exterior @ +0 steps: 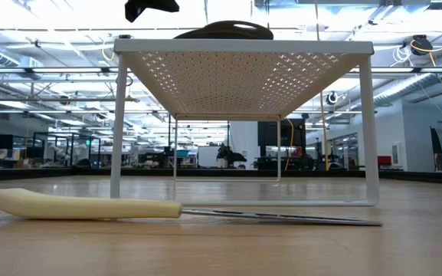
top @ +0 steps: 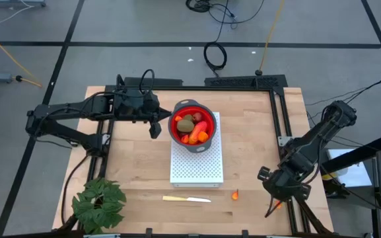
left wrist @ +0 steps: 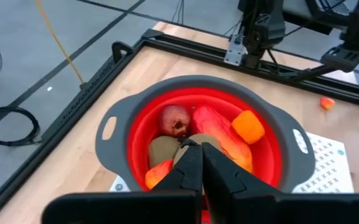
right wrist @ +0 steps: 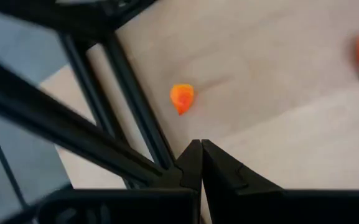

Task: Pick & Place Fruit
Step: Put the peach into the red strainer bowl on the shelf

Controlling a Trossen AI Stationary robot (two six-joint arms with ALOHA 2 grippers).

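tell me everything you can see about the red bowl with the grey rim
The bowl is round, with a bright red inner wall and a grey rim that widens into two slotted handles on opposite sides. It looks like soft plastic or silicone. It sits upright on the far end of the white perforated rack, near the table's middle. Inside lie a dark red ball, a red-orange oblong, olive-brown ovals and orange pieces. The shut left gripper hovers at the bowl's rim.

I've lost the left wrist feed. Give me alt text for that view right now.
The left end effector, fingers shut with nothing between them, hangs at the edge of a red colander with a grey rim. Inside lie a dark red ball, a red-orange oblong, an orange piece and olive-brown ovals. Another orange bit lies farther off on the wooden table.
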